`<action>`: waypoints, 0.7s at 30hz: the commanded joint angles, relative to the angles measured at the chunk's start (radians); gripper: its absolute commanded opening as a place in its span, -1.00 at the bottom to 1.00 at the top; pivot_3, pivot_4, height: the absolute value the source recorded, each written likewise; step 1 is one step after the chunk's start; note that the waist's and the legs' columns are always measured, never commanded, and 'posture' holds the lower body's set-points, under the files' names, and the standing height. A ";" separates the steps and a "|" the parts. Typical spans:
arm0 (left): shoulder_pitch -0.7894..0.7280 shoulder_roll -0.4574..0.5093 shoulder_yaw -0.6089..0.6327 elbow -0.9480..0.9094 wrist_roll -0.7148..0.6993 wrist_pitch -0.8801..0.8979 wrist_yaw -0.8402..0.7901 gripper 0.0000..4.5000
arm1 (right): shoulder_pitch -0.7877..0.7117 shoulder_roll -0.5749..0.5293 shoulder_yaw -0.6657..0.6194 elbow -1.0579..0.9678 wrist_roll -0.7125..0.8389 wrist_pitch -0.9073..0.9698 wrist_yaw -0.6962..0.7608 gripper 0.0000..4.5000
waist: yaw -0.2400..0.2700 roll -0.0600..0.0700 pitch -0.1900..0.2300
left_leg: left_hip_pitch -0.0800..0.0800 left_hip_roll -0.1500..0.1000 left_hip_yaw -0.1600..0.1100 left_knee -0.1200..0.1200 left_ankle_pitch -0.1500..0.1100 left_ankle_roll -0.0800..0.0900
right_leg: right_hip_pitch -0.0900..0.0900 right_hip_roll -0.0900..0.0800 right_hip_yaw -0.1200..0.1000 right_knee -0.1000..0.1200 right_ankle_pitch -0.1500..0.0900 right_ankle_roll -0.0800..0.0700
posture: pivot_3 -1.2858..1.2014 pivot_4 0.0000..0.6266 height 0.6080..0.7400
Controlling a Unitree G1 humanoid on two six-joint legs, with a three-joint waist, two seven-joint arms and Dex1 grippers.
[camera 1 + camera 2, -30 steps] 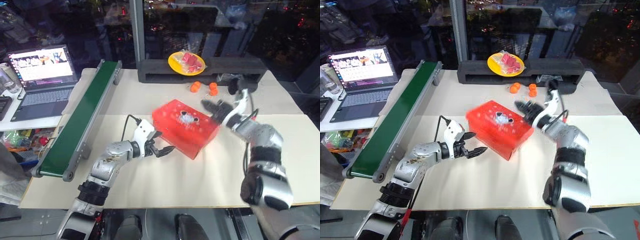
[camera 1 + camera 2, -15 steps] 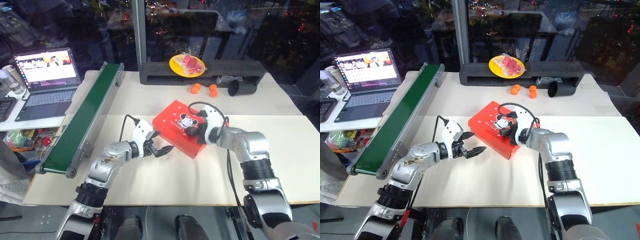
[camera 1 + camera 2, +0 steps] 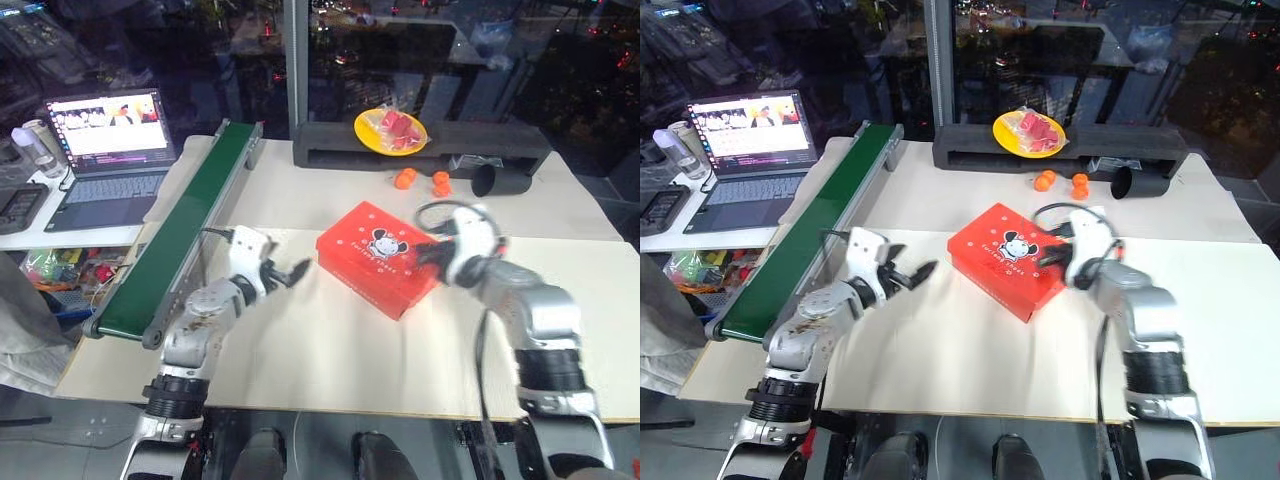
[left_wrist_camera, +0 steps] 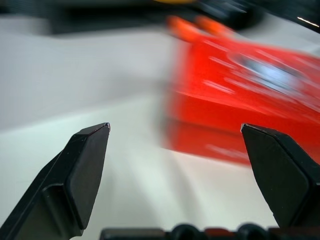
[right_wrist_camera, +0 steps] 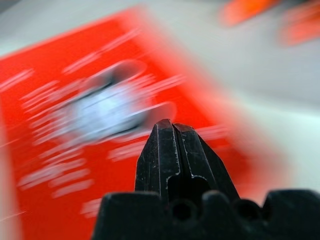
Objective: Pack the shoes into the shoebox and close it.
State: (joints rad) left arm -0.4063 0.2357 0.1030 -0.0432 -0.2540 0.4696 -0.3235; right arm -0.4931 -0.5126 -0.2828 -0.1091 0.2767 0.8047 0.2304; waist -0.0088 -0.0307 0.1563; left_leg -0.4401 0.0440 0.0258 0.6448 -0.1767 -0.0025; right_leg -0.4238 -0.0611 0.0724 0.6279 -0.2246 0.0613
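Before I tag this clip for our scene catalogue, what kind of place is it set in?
Probably a robotics lab or test workspace, at night. A green conveyor belt runs along the cream table, an open laptop sits on a side desk, and dark windows behind reflect lights.

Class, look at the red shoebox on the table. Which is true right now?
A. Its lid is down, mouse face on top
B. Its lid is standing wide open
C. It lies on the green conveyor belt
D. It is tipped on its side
A. The shoebox lies flat on the table with its lid down and the cartoon mouse face showing on top.
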 commanded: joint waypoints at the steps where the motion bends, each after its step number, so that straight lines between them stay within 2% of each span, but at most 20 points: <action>1: -0.011 -0.039 0.082 0.001 -0.017 -0.008 0.105 1.00 | 0.086 -0.056 -0.020 -0.057 -0.136 -0.114 -0.097 -0.99 | -0.002 0.000 0.000 | 0.000 0.000 0.000 0.000 0.000 0.000 | 0.000 0.000 0.000 0.000 0.000 0.000 | 0.03 -0.52 0.89; 4: 0.000 -0.049 0.101 0.029 -0.007 -0.017 0.138 1.00 | 0.195 -0.083 0.009 -0.046 -0.239 -0.179 -0.150 -0.99 | -0.004 0.000 0.000 | 0.001 0.000 0.000 0.000 0.000 0.000 | 0.001 0.000 0.000 0.000 0.000 0.000 | 0.03 -0.52 0.89; 9: 0.015 -0.052 0.121 0.095 0.001 -0.055 0.169 1.00 | 0.260 -0.042 -0.026 -0.024 -0.256 -0.249 -0.181 -0.99 | -0.016 0.000 0.000 | 0.002 0.000 0.001 0.000 0.000 0.000 | 0.001 0.000 0.002 0.001 0.000 0.000 | 0.03 -0.52 0.89; 21: -0.001 -0.023 0.125 0.181 0.020 -0.138 0.170 1.00 | 0.334 0.010 -0.083 -0.049 -0.257 -0.300 -0.210 -0.99 | -0.007 0.000 0.000 | 0.003 0.000 0.001 0.000 0.000 0.000 | 0.002 0.000 0.001 0.001 0.000 0.000 | 0.03 -0.52 0.89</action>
State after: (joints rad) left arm -0.3881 0.2043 0.2199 0.1458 -0.2373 0.3635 -0.1565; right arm -0.1508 -0.4976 -0.3160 -0.1136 0.0226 0.5437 0.0380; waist -0.0156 -0.0307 0.1562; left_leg -0.4370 0.0438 0.0269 0.6447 -0.1766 -0.0027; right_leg -0.4219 -0.0608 0.0737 0.6285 -0.2247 0.0613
